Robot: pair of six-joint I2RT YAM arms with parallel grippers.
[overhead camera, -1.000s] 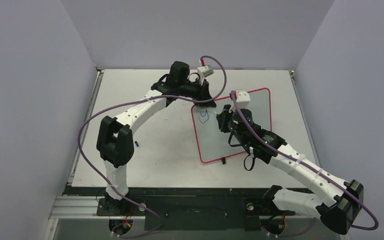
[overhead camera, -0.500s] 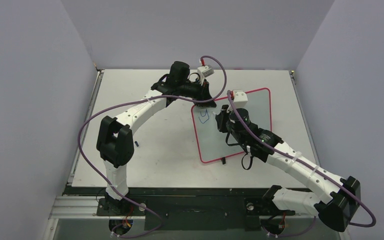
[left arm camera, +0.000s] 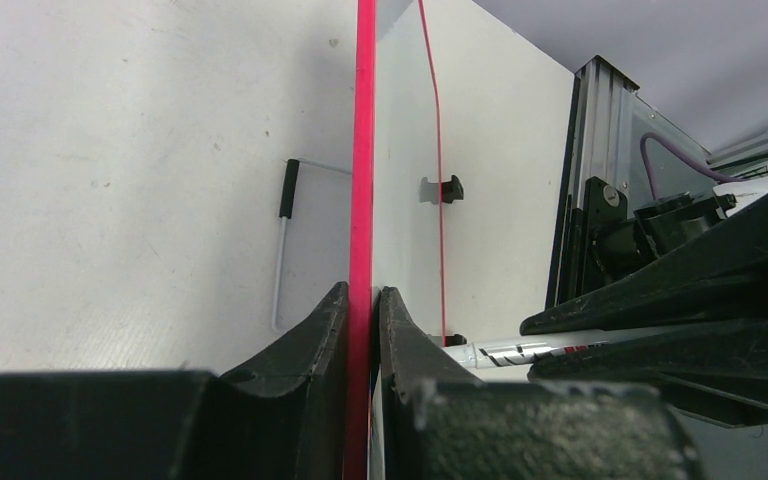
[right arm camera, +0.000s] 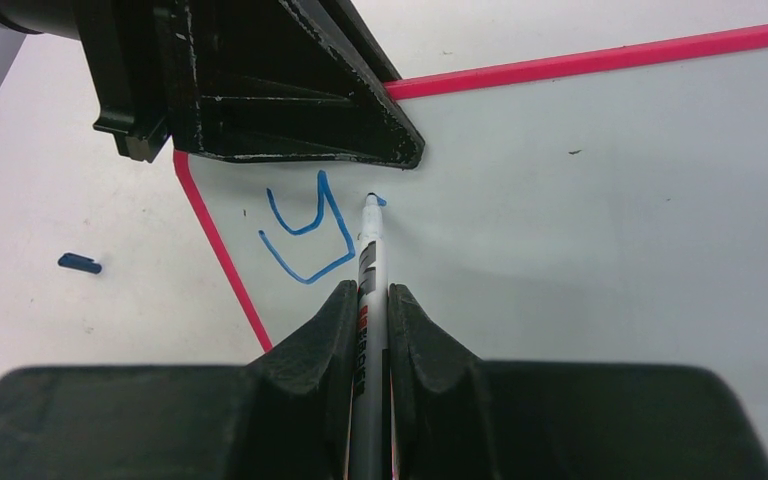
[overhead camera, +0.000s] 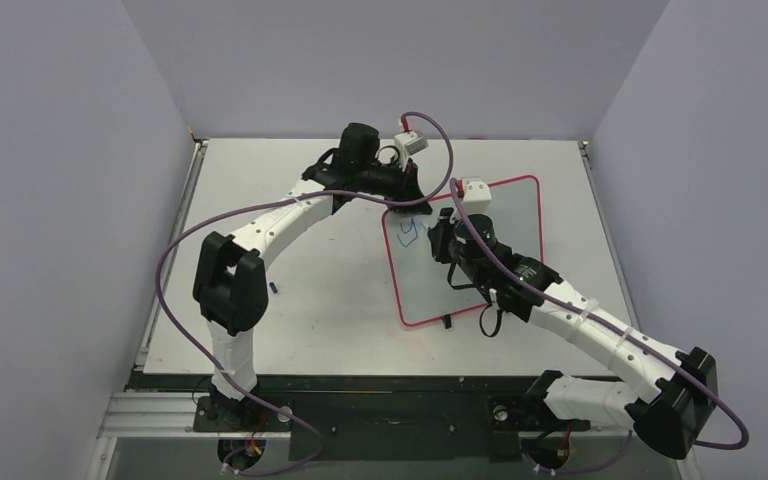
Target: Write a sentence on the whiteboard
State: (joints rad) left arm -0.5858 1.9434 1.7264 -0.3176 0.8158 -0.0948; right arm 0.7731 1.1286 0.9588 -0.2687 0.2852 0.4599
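With only the first blue letter of the sentence sitting near the whiteboard's corner, the right gripper is clamping a marker whose tip is touching the whiteboard just beside that letter, the left gripper is pinching the whiteboard's frame at that corner, and most of the writing, I judge, is waiting to be done.

One whiteboard stands here, with one blue letter and one marker on its face. Two grippers, left gripper and right gripper, are at the whiteboard. One small blue piece lies left of it.

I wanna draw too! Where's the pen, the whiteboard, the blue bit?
pen (right arm camera: pixel 371 235), right wrist view, white barrel.
whiteboard (right arm camera: pixel 610 200), right wrist view, bare white face.
blue bit (right arm camera: pixel 79 263), right wrist view, its left side.
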